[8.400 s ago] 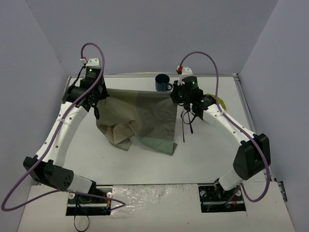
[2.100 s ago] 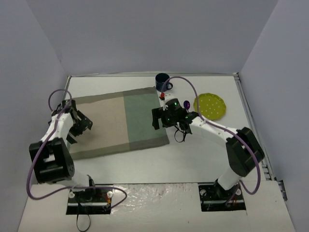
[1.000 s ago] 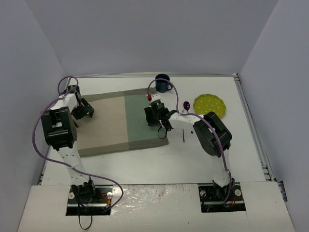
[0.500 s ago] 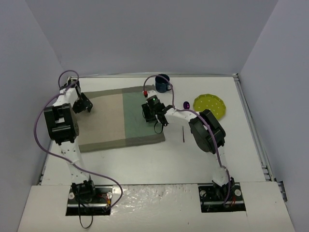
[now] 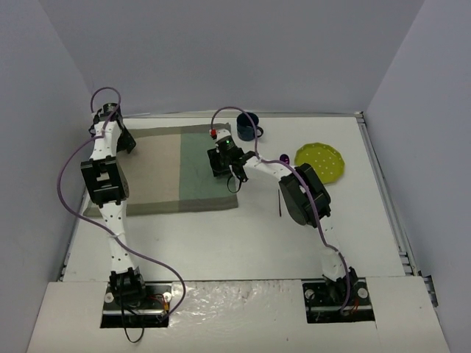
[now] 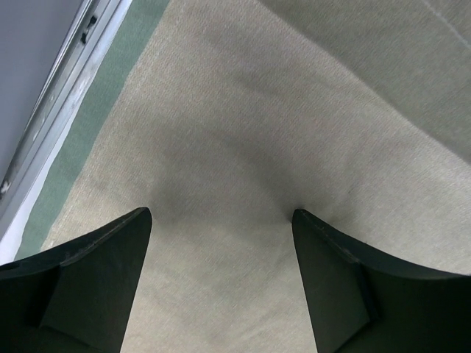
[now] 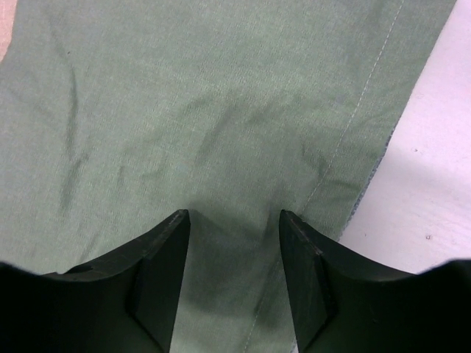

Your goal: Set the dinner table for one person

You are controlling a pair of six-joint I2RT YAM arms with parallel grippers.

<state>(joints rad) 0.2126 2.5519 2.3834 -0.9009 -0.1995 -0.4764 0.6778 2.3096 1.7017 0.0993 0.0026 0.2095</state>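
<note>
The dinner table is a white top with a thin metal rim. A beige and green placemat lies flat on its far left part. My left gripper stands open at the mat's far left corner. In the left wrist view the left gripper has both tips down on the beige cloth, with nothing between them. My right gripper is open over the green half near its right edge. Seen from the right wrist, the right gripper presses both tips onto the green cloth.
A dark blue mug stands just beyond the mat's far right corner. A yellow plate lies at the right, with a purple spoon and a thin dark utensil between it and the mat. The table rim runs beside the left gripper.
Both grippers have moved away and to the left with their tips on the placemat, and the mat has slid with them. The left jaws have narrowed somewhat.
</note>
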